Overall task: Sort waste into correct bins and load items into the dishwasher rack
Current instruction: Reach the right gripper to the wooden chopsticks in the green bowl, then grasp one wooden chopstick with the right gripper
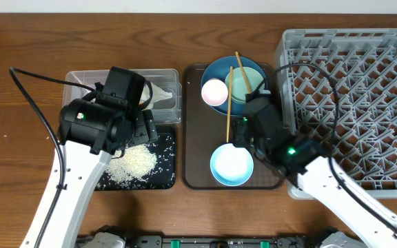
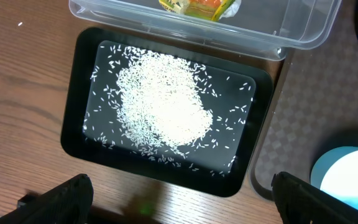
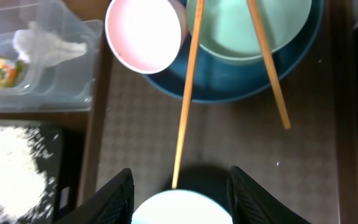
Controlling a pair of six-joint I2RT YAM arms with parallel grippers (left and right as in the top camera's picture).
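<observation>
The black tray (image 2: 73, 124) holds a heap of white rice (image 2: 163, 109). The clear tub (image 2: 278, 37) behind it holds the green-yellow wrapper (image 2: 197, 7) and the white tissue (image 3: 45, 45). My left gripper (image 2: 182, 205) is open and empty above the tray's near edge. On the brown tray, the dark blue bowl (image 1: 216, 69) holds the mint bowl (image 1: 248, 83) and the pink cup (image 1: 214, 91). Two chopsticks (image 3: 185, 106) (image 3: 269, 68) rest across them. My right gripper (image 3: 182, 199) is open above the brown tray, behind the light blue bowl (image 1: 231, 165).
The grey dishwasher rack (image 1: 364, 103) stands at the right, its edge close to the brown serving tray (image 1: 195, 172). The tub and black tray lie side by side left of that tray. Bare wooden table (image 1: 19, 138) lies to the left.
</observation>
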